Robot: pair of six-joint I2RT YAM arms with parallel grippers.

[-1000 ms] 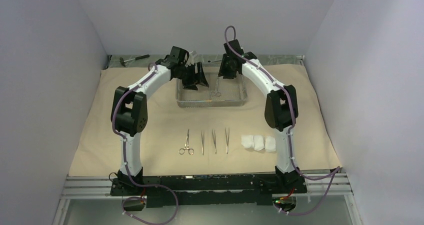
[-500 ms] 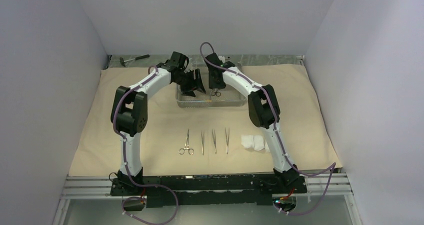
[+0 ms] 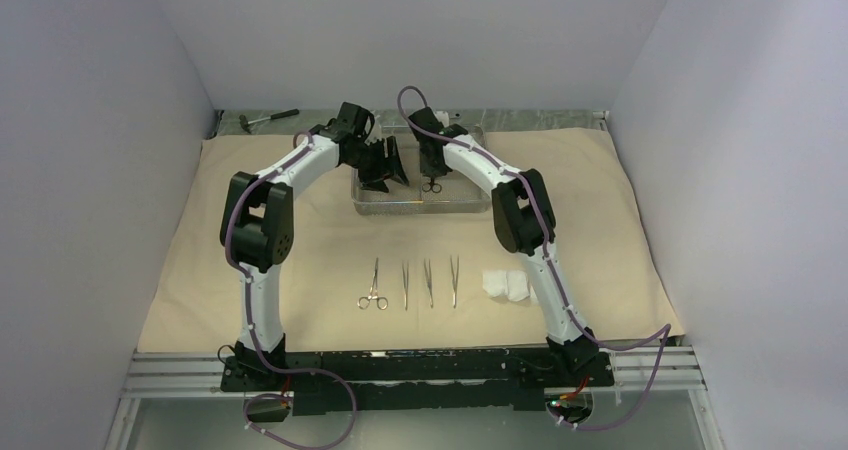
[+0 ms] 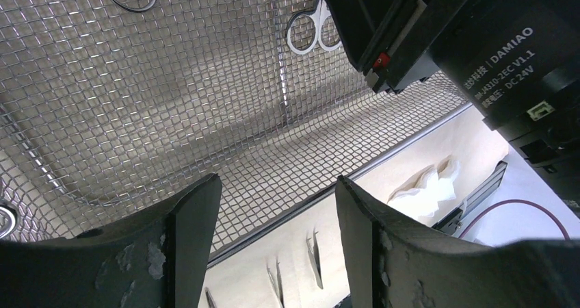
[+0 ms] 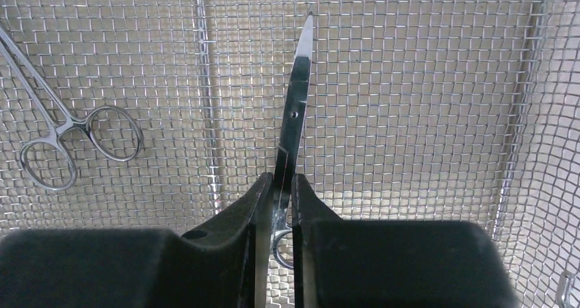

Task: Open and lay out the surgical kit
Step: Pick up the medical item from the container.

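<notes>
Over the far middle of the table, seen from overhead, the wire-mesh tray point(image 3: 400, 207) sits on the spread tan wrap sheet point(image 3: 330, 250). Both arms reach into it. The left gripper point(image 3: 386, 174) hangs over the tray's left part and the right gripper point(image 3: 432, 168) is just beside it over the middle. The ring handles of a pair of scissors point(image 3: 431, 184) show below the right gripper. Nearer to me, a ring-handled clamp point(image 3: 373, 286) and three tweezers point(image 3: 429, 282) lie in a row on the sheet. The gauze pads point(image 3: 503, 285) lie at the row's right end, partly behind the right arm. A hammer point(image 3: 268, 119) lies off the sheet at the far left.

From the left wrist I see its jaws standing well apart with nothing between them, only mesh below. The scissors' rings show beyond, under the right arm's wrist.

From the right wrist, the fingers point(image 5: 263, 202) are pressed together on the scissors just above the rings, and the blade points away over the tray floor. I cannot tell whether the scissors are lifted off the mesh. A second clamp point(image 5: 68, 137) lies on the mesh to the left, apart from them.
</notes>
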